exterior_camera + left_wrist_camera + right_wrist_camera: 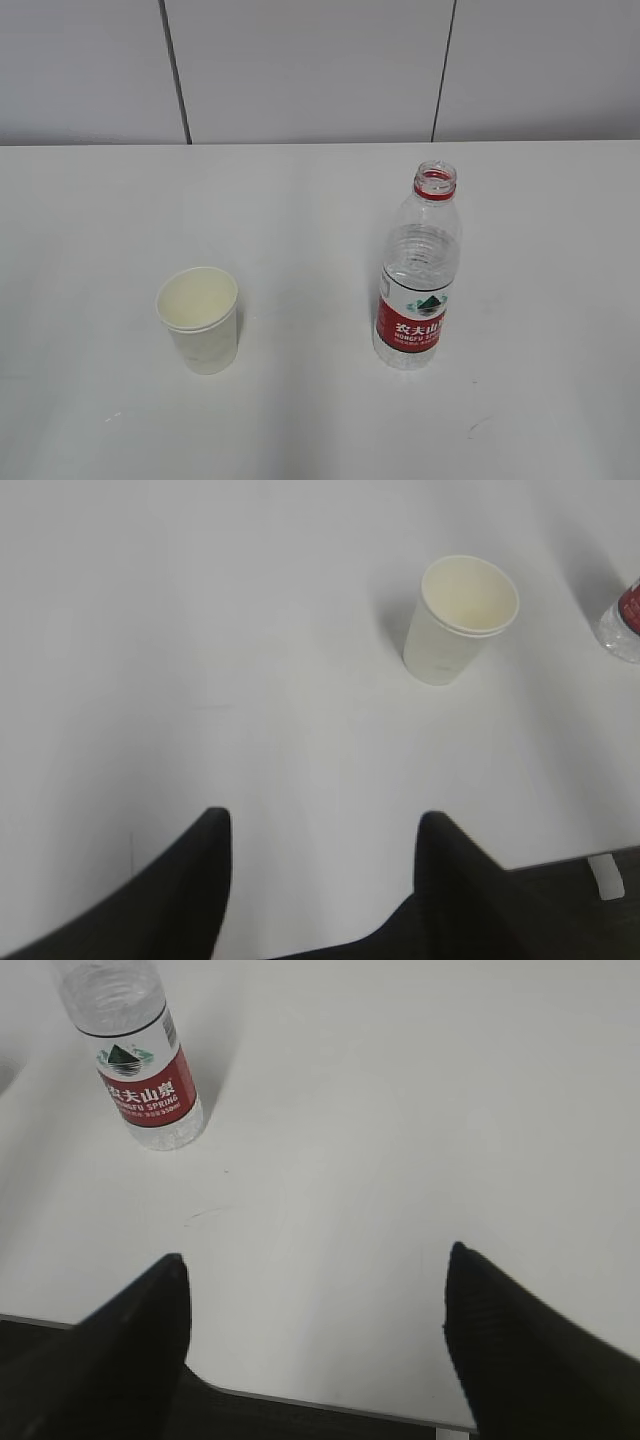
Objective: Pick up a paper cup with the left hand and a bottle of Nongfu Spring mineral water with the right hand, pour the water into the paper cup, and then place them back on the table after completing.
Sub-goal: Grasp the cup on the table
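My left hand hangs with jaws spread and empty; the paper cup stands upright on the table, ahead and to its right. My right hand is likewise spread and empty; the uncapped bottle stands upright, ahead and to its left.

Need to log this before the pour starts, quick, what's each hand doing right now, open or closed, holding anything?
Left hand: open, holding nothing, short of the paper cup.
Right hand: open, holding nothing, short of the water bottle.
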